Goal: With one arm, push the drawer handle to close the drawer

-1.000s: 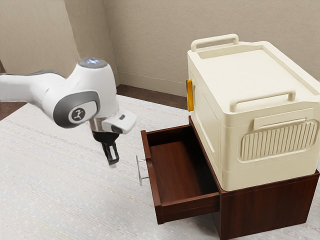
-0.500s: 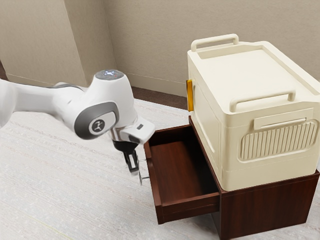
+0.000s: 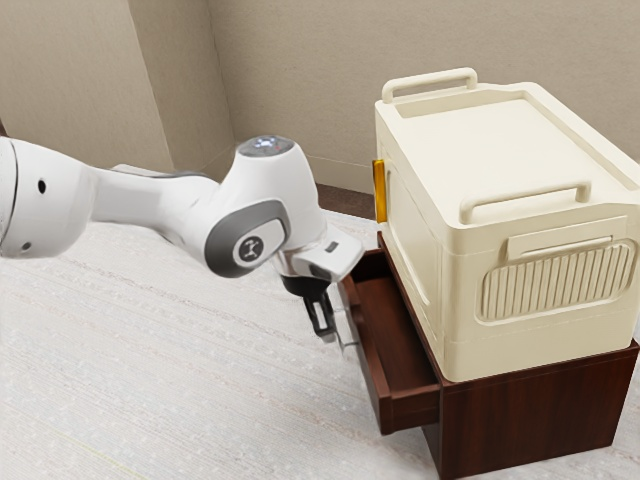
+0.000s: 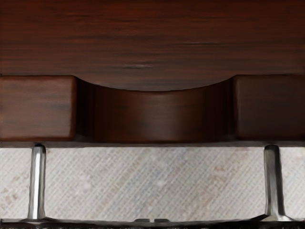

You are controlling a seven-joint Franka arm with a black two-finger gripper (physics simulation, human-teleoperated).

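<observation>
The black gripper (image 3: 327,332), its fingers together, is at the outer side of the silver drawer handle (image 3: 349,345). Whether it touches the bar is hard to tell. The dark red-brown drawer (image 3: 371,357) stands partly out of its cabinet (image 3: 530,415). In the wrist view, two handle posts (image 4: 37,183) run from the drawer front (image 4: 155,117), which has a curved notch in its upper edge. Small dark tips of the gripper (image 4: 152,220) meet close together at the handle's bar, between the posts.
A large cream box (image 3: 470,150) with two top rails and a yellow latch (image 3: 379,190) rests on the cabinet. Pale, textured surface (image 3: 180,390) surrounds the cabinet's front, and a beige wall (image 3: 290,70) rises behind.
My hand has moved toward the exterior view's right, first up to the handle and then along with it. The drawer has slid part of the way into the cabinet.
</observation>
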